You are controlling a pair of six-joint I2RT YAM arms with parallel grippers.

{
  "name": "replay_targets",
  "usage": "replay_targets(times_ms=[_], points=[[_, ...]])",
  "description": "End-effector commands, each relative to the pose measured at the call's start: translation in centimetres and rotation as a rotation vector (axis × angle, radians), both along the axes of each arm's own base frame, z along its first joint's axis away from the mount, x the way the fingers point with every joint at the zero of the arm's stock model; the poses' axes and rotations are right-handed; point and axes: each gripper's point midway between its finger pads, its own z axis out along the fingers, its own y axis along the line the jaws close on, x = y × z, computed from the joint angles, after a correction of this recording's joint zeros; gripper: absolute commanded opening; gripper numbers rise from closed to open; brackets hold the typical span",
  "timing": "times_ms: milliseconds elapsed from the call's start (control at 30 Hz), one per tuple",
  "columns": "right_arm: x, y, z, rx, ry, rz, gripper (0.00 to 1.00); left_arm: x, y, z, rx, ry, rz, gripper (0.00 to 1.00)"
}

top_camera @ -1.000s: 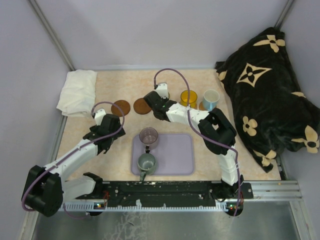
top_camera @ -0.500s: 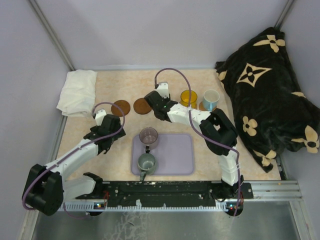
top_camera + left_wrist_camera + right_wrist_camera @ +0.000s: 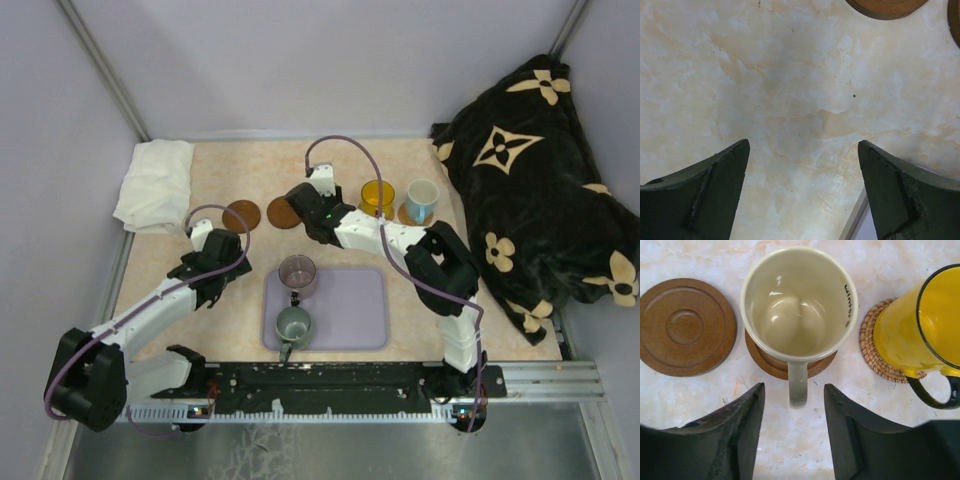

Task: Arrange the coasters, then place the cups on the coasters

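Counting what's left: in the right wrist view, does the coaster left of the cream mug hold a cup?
No, that brown coaster lies bare beside the cream mug, which stands on another coaster.

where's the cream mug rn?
Right wrist view, centre: the cream mug stands on a brown coaster, between an empty brown coaster on its left and the yellow mug on its right, handle pointing at the open right claw.

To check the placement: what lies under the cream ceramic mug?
A flat round brown coaster lies under the cream ceramic mug; only its near rim shows. Its middle and far side are covered by the mug, so centring cannot be judged.
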Motion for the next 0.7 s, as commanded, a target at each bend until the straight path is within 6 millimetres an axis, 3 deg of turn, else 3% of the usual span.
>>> replay_targets(times_ms=[0, 333, 500, 667], points=[[0.0, -0.5, 7.5, 0.085, -0.145, -0.027, 0.53, 0.5, -0.5, 1.0, -0.027, -0.034, -0.019, 0.95], [-2.4, -4.4, 14.9, 0.147, -0.274, -0.045, 0.60, 0.6, -2.5, 3.9, -0.081, -0.106, -0.176, 0.97], [-4.5, -6.9, 14.8, 0.161, -0.266, -0.059, 0.60, -0.5, -4.1, 5.0, -0.129, -0.124, -0.298, 0.91], [-6.1, -9.8, 14.9, 0.149, -0.281, -0.108, 0.60, -2.3, -5.6, 4.8, -0.185, -0.098, -0.390, 0.85]])
